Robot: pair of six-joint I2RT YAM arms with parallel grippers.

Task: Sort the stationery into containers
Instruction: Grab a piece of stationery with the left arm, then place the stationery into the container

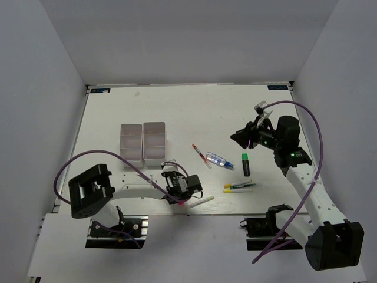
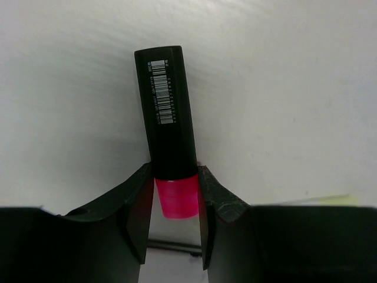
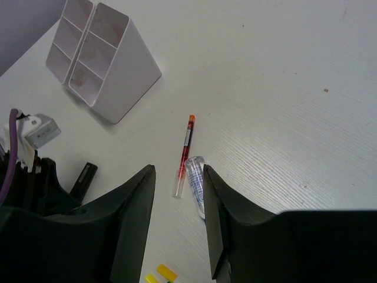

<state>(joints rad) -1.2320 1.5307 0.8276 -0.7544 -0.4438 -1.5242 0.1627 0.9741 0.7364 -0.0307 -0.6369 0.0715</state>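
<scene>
At the near side of the table [image 1: 194, 112], close to the bins [image 1: 142, 141], the pink highlighter [image 2: 168, 112] is being clamped by the left gripper [image 2: 175, 177]. The jaws are being pressed narrow against the barrel where the black body meets the pink end. Whether the highlighter is being lifted clear of the surface cannot be told. The right gripper [image 3: 178, 177] is being held partly open and empty above the red pen [image 3: 184, 154] and the tube [image 3: 196, 177]. The pick step is judged to be in hand, with the sort at an early stage: nothing is being shown inside the bins. The pen, tube, green highlighter [image 1: 245, 163], yellow-capped markers [image 1: 240, 187] and white stick [image 1: 202, 201] are lying loose, apart from the bins. A lift is being called for next, followed by a carry to the bins, alignment of the barrel along one compartment, and release.
</scene>
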